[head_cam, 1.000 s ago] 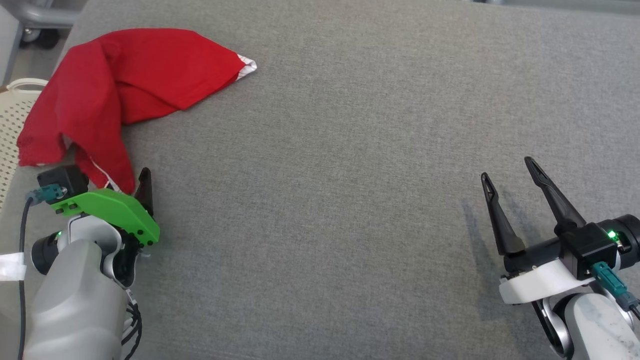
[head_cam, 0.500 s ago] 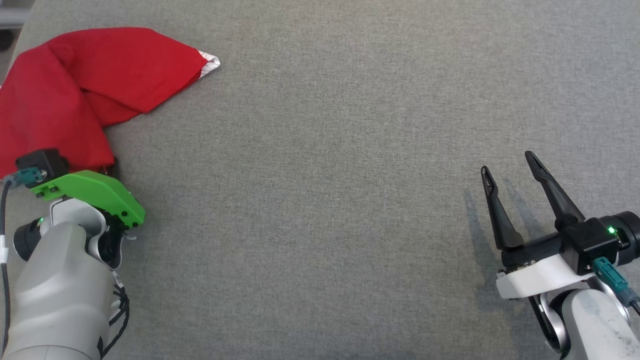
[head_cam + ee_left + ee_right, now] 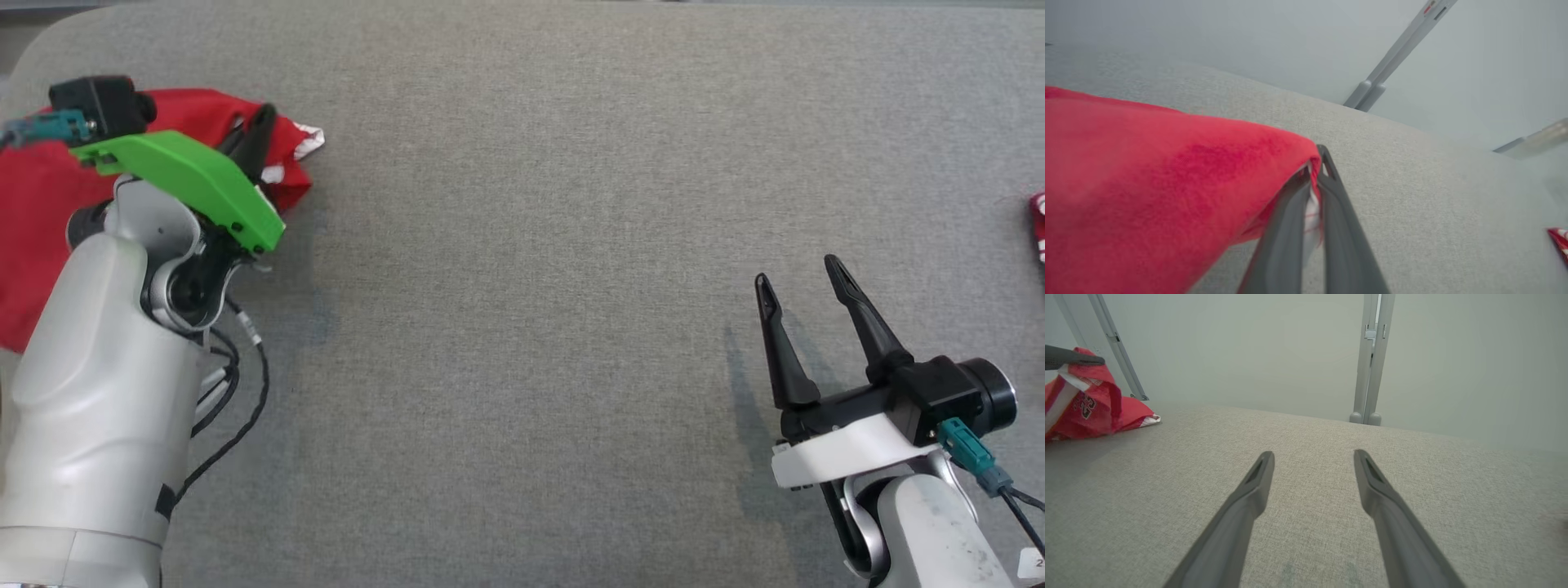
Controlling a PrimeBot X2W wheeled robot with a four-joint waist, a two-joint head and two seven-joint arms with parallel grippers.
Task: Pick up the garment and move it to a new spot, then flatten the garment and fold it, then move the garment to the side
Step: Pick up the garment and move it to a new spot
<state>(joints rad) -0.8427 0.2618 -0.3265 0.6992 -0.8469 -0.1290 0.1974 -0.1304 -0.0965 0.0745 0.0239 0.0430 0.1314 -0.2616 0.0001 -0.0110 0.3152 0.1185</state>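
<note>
The garment (image 3: 33, 212) is red cloth with white trim and some printed lettering, bunched and creased rather than flat. One edge is pinched between the closed fingers of the left claw (image 3: 257, 122) and held up there. The rest drapes down to that claw's left onto the grey table (image 3: 531, 245). It is well apart from the right claw (image 3: 804, 282), off to its left.

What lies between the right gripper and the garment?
Only bare grey surface separates the right gripper from the garment, as the head view shows.
</note>
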